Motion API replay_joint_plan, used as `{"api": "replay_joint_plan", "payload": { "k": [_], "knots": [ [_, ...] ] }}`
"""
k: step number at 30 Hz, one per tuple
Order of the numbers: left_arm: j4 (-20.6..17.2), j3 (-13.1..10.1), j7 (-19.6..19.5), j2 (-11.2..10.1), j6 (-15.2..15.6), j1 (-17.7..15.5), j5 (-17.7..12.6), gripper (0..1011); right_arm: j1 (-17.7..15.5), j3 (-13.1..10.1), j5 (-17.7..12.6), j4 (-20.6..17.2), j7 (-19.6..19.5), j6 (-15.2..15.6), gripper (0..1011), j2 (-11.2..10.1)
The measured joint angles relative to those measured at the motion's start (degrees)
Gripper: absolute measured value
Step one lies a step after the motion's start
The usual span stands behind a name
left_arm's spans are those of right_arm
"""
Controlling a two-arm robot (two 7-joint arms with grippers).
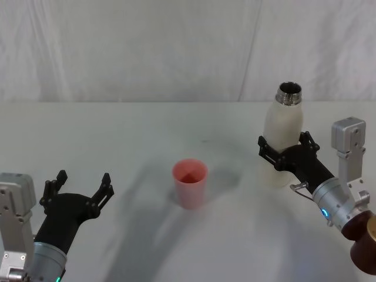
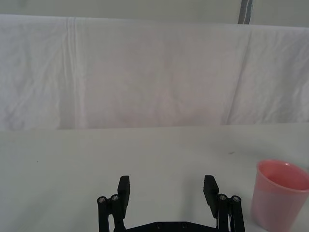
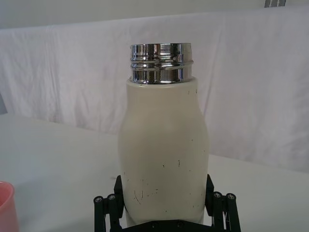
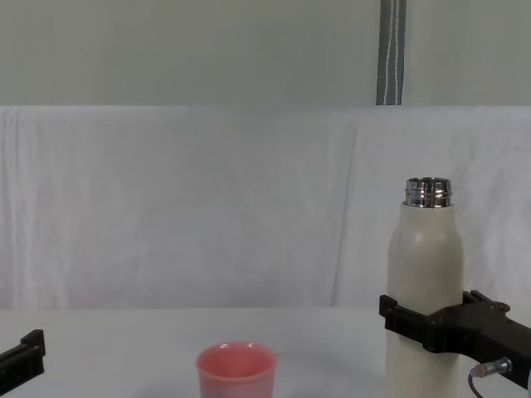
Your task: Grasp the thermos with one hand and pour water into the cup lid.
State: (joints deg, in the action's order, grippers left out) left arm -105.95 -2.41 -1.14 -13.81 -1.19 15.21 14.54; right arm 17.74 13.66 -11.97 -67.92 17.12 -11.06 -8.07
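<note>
**Grasp made or nearly made; pour not begun**

Right gripper [image 1: 284, 150]: jaws set around the lower body of the thermos [image 1: 282, 138], one finger on each flank. The right wrist view shows both fingers pressed against the cream wall, so it is judged clenched on the bottle. Thermos stands upright on the table [image 1: 141, 129], toward the right side, steel neck open and uncapped.

Left gripper [image 1: 79, 189]: jaws released and spread, holding nothing, parked near the front left of the table.

Cup lid [image 1: 190, 183]: upright near the table's middle, between the two grippers and well apart from the thermos. Whether it holds any water cannot be told.

Progress: first step looks done. Left to do: lift, carry the bottle toward the cup lid, tilt the neck over its rim.

Room: bare table between thermos and cup lid; nothing stands in that path. White cloth backdrop [image 4: 207, 207] lies behind the far edge.
</note>
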Motion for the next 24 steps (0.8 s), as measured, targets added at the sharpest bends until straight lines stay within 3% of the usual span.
{"api": "replay_joint_plan", "payload": {
  "k": [24],
  "knots": [
    [0.00,0.00,0.00,0.00,0.00,0.00,0.00,1001,-0.08,-0.32,-0.51,-0.41,-0.10,0.35,950,0.16]
  ]
}}
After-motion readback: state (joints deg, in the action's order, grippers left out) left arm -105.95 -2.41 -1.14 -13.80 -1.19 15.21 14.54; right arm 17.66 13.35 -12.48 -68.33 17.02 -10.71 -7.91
